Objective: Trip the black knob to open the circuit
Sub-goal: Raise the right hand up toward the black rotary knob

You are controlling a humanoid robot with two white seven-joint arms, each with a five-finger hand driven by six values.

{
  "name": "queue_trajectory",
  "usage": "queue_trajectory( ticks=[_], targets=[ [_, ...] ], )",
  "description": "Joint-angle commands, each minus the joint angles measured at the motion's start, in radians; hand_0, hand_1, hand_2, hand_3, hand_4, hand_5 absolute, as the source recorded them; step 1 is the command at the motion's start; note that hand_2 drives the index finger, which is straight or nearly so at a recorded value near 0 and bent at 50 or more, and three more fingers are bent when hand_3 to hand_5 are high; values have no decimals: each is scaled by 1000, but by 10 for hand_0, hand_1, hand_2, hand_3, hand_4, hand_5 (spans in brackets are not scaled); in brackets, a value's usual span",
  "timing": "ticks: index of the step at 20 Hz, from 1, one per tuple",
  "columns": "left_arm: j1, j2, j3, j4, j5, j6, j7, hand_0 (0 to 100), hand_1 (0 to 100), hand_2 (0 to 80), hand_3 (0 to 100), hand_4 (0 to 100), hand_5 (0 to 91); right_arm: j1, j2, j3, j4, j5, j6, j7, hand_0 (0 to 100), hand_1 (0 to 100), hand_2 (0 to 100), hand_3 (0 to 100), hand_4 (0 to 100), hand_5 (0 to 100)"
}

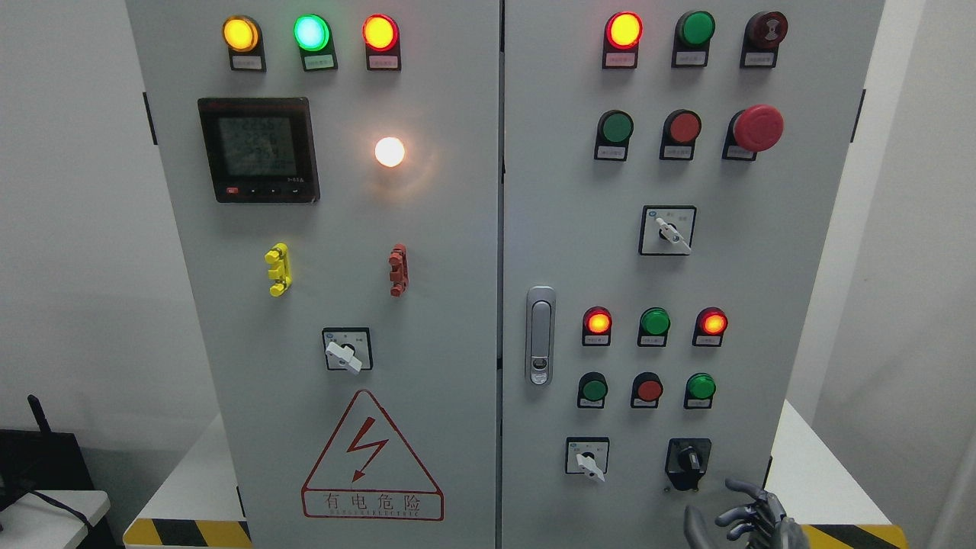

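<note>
- Head view is showing the right hand [743,522] rising at the bottom edge, right of the middle, with its fingers spread and loosely curled, grasping nothing.
- Sitting just above and slightly left of that hand, low on the right door [762,229] of the electrical cabinet, is the black knob [688,459], and a small gap is separating the fingertips from it.
- I judge the knob's handle to be standing close to upright, so its long axis is running roughly up and down the panel; the view is too small to be surer.
- Only 1 hand is showing, and the left arm is not appearing at all, so the right hand is the nearer one by far.
- I judge the coming move to be a short reach up and a touch leftward, then a pinch across the handle and a twist.
- A white selector switch [587,460] is sitting left of the knob in the same row, near enough that drifting fingers might be catching it instead.
- Several indicator lamps are glowing on both doors, and a door latch [540,335] is standing near the seam.
- The cabinet is resting on a white platform [801,465] edged with yellow and black hazard tape [187,534], and pale walls are flanking it on both sides.
</note>
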Motion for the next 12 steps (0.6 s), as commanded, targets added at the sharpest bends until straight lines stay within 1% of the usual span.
queue_trajectory(
  ticks=[1, 5, 10, 12],
  targets=[
    [-8, -1, 0, 0, -32, 1, 1, 120, 389, 0, 0, 0, 0, -33, 11, -12, 46, 2, 19, 0, 185, 761, 354, 689, 795, 957],
    [-8, 0, 0, 0, -34, 1, 1, 120, 389, 0, 0, 0, 0, -40, 12, -15, 65, 2, 19, 0, 197, 761, 357, 691, 795, 958],
    [-8, 0, 0, 0, -34, 1, 1, 120, 389, 0, 0, 0, 0, -53, 13, -17, 69, 2, 19, 0, 288, 756, 357, 688, 791, 959],
    [-8, 0, 0, 0, -34, 1, 1, 120, 389, 0, 0, 0, 0, -53, 13, -17, 69, 2, 20, 0, 297, 758, 357, 688, 792, 959]
  ],
)
